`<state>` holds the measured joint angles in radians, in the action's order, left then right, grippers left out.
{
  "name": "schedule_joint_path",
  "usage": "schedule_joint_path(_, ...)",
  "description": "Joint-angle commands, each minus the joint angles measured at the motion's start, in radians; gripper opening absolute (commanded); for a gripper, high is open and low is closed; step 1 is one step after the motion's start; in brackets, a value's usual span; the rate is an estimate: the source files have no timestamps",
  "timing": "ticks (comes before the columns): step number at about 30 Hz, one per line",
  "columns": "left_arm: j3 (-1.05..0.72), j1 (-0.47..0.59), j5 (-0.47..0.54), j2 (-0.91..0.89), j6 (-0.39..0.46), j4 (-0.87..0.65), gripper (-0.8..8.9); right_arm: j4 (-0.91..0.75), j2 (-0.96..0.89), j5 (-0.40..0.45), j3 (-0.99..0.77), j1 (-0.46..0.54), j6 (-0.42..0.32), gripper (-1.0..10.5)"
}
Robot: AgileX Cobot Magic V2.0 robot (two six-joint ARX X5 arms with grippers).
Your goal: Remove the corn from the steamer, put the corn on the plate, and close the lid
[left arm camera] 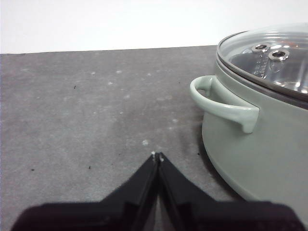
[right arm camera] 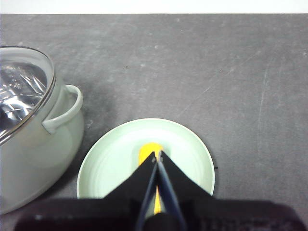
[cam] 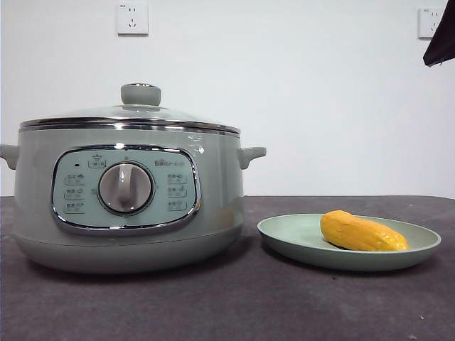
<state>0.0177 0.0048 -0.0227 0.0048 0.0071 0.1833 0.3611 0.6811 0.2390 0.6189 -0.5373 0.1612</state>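
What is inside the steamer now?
Through the lid, shut on the steamer, only shiny metal and reflections show; no corn. The corn lies on the plate. The steamer's lower interior is hidden.

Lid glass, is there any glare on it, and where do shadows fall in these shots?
Front view: small highlights on the lid, soft shadow under the plate. Left wrist view: bright reflections wash the glass. Right wrist view: glass mirrors light, and the steamer shades the table beside it.
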Motion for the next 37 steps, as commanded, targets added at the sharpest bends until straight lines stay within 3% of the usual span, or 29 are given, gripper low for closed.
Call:
schedule_joint_path(1,-0.015,0.003,-0.005,-0.003,-0.004,-0.002,-0.03,-0.004,-0.002,0.003,-0.009,0.000,0.006,0.0)
schedule_joint_path(17,-0.015,0.003,-0.005,-0.003,-0.004,-0.002,-0.03,0.000,-0.002,0.003,-0.009,0.000,0.006,0.0)
schedule_joint_path(22,-0.015,0.003,-0.005,-0.003,-0.004,-0.002,-0.03,0.014,-0.050,0.003,-0.023,0.016,-0.035,0.0)
schedule_joint_path(26,-0.015,0.003,-0.005,-0.003,-0.004,-0.002,-0.03,-0.034,-0.126,-0.050,-0.089,0.102,-0.133,0.0)
schedule_joint_path(28,-0.015,0.003,-0.005,-0.003,-0.004,-0.002,-0.03,-0.087,-0.186,-0.164,-0.150,0.174,-0.185,0.0)
schedule_joint_path(31,-0.015,0.003,-0.005,-0.003,-0.004,-0.002,-0.03,-0.150,-0.286,-0.287,-0.240,0.286,-0.204,0.0)
schedule_joint_path(37,-0.015,0.003,-0.005,-0.003,-0.004,-0.002,-0.03,-0.182,-0.457,-0.293,-0.398,0.423,-0.204,0.0)
